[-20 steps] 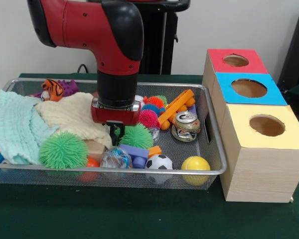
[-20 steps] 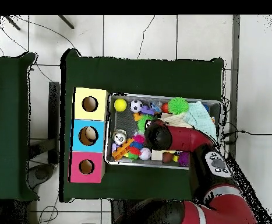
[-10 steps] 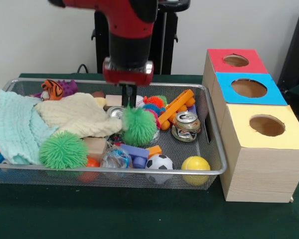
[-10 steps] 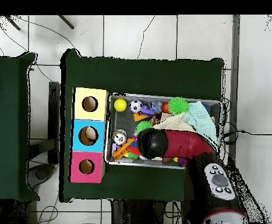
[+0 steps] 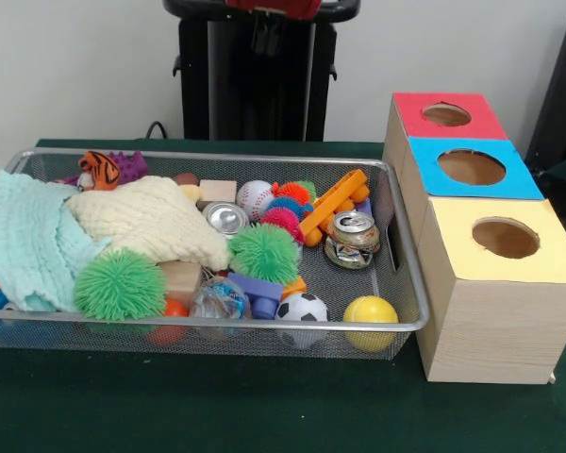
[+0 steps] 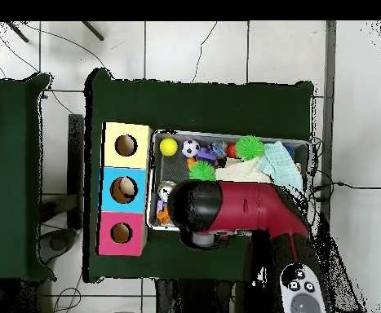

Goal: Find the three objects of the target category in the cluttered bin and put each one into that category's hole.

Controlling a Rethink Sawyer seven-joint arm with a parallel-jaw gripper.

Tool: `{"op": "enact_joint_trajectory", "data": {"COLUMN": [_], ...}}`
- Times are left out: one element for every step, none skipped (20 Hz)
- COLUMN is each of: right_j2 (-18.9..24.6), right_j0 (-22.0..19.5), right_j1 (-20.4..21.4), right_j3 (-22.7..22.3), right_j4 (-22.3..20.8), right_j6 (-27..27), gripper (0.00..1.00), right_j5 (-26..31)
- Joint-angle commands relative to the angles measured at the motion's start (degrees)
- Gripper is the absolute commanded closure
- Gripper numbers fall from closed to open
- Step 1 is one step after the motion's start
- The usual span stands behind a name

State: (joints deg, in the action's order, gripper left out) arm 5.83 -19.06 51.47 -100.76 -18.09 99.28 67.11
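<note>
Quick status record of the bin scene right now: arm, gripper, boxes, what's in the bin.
arm: raised above the bin; overhead view shows its red and black body covering the bin's robot-side half
gripper: under the arm, at the top edge of the front view
holes: red box, blue box, yellow box, one round hole in each top
balls in bin: yellow ball, soccer ball, baseball, two green spiky balls
other contents: two cans, two cloths, toy tiger
</note>
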Motion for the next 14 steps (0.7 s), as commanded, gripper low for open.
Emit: {"op": "enact_joint_trajectory", "data": {"right_j2": [1.6, 1.8, 2.2, 2.5, 2.9, 3.4, 3.9, 4.5, 5.1, 5.4, 5.6, 5.7, 5.8, 5.7], "right_j0": [-1.6, -2.0, -2.5, -2.9, -3.4, -3.7, -4.0, -4.3, -4.7, -4.7, -4.7, -4.5, -4.5, -4.2], "right_j1": [3.2, 3.1, 2.6, 2.1, 1.4, 0.2, -1.0, -3.0, -4.9, -6.8, -8.5, -10.5, -12.3, -14.4], "right_j3": [2.1, 2.1, 2.2, 2.2, 2.4, 1.5, 1.3, 1.2, 1.0, 1.0, 1.0, 1.2, 1.4, 2.1], "right_j4": [-6.7, -7.7, -8.5, -9.2, -9.7, -10.0, -10.2, -10.3, -10.4, -10.6, -10.7, -10.8, -10.8, -11.0], "right_j6": [-10.0, -10.1, -10.1, -10.1, -10.1, -9.2, -8.3, -6.8, -5.4, -3.8, -2.4, -1.0, 0.0, 1.2], "gripper": [1.0, 1.0, 1.0, 1.0, 1.0, 1.0, 1.0, 1.0, 1.0, 1.0, 1.0, 1.0, 1.0, 1.0], "right_j5": [3.1, 1.9, 0.5, -0.9, -2.3, -5.6, -8.4, -12.7, -16.9, -20.9, -24.2, -27.3, -30.3, -33.1]}}
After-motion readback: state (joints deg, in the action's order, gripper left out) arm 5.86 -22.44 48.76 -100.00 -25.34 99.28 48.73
